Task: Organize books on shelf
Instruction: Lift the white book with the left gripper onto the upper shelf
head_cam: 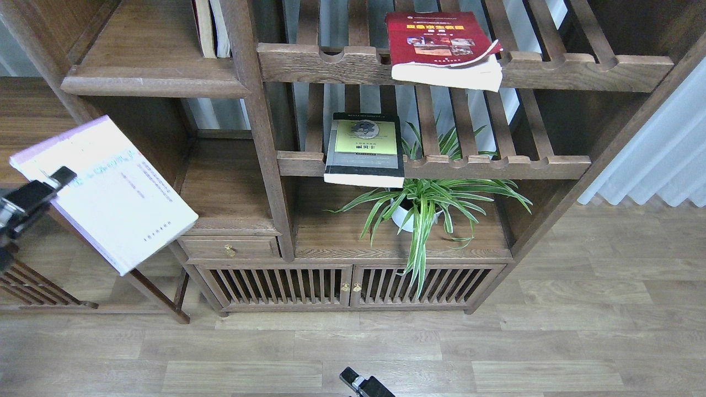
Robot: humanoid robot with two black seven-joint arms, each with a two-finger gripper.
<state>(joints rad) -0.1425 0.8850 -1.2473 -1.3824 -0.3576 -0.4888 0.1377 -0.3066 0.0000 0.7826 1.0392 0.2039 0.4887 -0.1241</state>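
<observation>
My left gripper (55, 181) is at the far left edge, shut on the left edge of the white book with a lavender edge (110, 193). It holds the book tilted in the air, in front of the bookcase's left side and below the solid shelf with the moulded lip (151, 85). The red book (441, 47) lies flat on the upper slatted rack, overhanging its front rail. The black book with the yellow-green panel (364, 148) lies flat on the lower slatted rack. Only a tip of my right gripper (361, 383) shows at the bottom edge.
Two thin cream-spined books (209, 27) stand at the right end of the solid shelf. A potted spider plant (422, 201) sits below the lower rack. A small drawer (229, 248) and slatted cabinet doors (347, 284) are beneath. A side table (27, 118) stands to the left.
</observation>
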